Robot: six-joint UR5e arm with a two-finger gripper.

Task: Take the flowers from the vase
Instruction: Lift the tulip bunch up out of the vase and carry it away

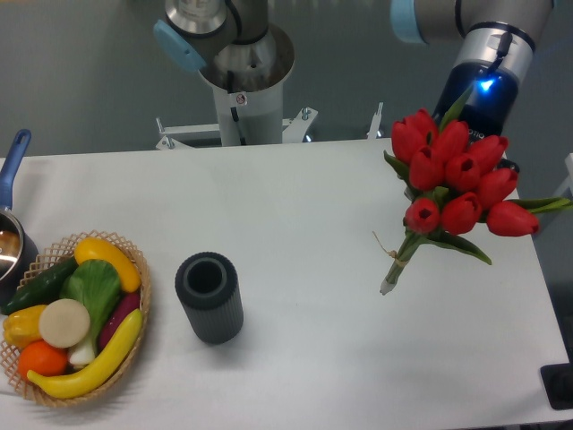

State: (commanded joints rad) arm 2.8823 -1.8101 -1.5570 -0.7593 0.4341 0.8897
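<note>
The flowers (457, 184) hang clear of the vase (209, 296), so only set-down remains; the gripper (483, 148) is behind them, holding them.

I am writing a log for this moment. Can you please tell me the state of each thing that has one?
flowers: out of the vase, in the air over the right side of the table
vase: upright, mouth empty
gripper: behind the flowers, holding them
basket: full of toy vegetables and fruit
pot: at the left edge, mostly cut off
</note>
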